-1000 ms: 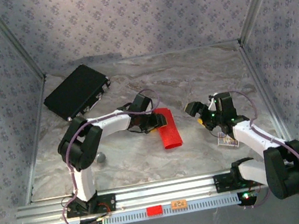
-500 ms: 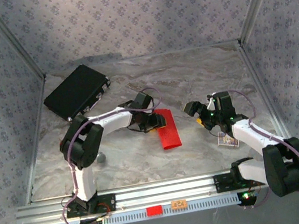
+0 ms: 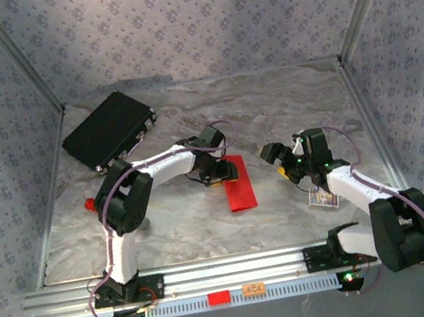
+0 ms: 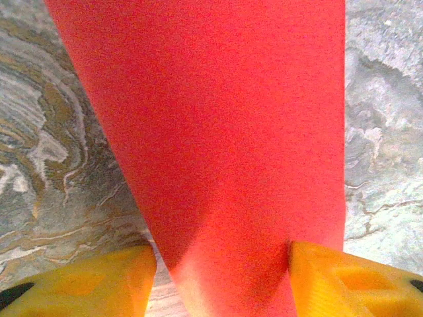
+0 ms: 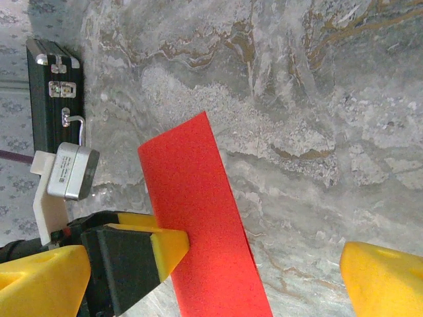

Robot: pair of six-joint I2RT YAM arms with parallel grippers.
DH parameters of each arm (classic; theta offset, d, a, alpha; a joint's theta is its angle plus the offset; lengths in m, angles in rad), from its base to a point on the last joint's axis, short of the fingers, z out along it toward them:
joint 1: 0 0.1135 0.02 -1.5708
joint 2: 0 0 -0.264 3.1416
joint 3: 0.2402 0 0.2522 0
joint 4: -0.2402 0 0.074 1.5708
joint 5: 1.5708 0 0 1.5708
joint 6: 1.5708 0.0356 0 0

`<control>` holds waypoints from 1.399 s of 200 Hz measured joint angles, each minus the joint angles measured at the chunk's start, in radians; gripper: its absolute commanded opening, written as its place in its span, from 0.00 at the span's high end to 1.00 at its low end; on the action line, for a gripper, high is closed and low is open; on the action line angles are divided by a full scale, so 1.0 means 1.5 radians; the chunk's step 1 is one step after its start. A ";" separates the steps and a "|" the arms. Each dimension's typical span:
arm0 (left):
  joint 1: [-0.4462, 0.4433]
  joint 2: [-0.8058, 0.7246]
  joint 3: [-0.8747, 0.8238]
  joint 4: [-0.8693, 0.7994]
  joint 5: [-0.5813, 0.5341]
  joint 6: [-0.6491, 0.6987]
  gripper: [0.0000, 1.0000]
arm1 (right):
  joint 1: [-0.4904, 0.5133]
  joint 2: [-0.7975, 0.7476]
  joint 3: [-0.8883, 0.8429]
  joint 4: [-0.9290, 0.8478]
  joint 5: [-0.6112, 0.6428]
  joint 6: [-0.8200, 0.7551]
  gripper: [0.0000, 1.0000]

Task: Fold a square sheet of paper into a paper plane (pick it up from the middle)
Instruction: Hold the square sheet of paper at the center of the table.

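1. Sheet of red paper, folded into a strip, lies mid-way across the desk.
2. Left hand straddles its left edge; whether it is clamped cannot be told.
3. Right hand is spread wide, apart to the right.

The overhead view is lit evenly and softly from above, with a paler patch on the back wall and only faint, diffuse shadows along the black case on the marbled surface. Fine detail there is slightly soft. In the left wrist view the red paper is so close that it becomes a grainy, saturated field, and the left claw has blurred yellow fingertips. The right wrist view renders the veining sharply, while the fingertips of the right claw are out of focus.
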 measured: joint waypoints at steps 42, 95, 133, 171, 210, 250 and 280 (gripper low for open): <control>-0.007 0.005 0.011 -0.014 -0.020 -0.001 0.42 | 0.004 0.006 0.003 0.000 -0.011 -0.001 0.02; -0.009 0.009 0.017 -0.024 -0.033 -0.004 0.47 | 0.006 0.031 0.011 -0.001 -0.023 -0.008 0.02; -0.009 0.009 0.017 -0.025 -0.035 -0.009 0.45 | 0.008 0.033 0.012 -0.003 -0.025 -0.008 0.02; -0.009 0.010 0.018 -0.025 -0.036 -0.008 0.45 | 0.008 0.033 0.016 -0.010 -0.025 -0.011 0.02; -0.009 0.019 0.031 -0.038 -0.036 -0.008 0.45 | 0.008 0.033 0.016 -0.013 -0.025 -0.013 0.02; -0.009 0.021 0.035 -0.043 -0.036 -0.008 0.45 | 0.009 0.037 0.020 -0.020 -0.025 -0.015 0.02; -0.009 0.022 0.037 -0.045 -0.036 -0.006 0.45 | 0.009 0.040 0.020 -0.020 -0.027 -0.015 0.02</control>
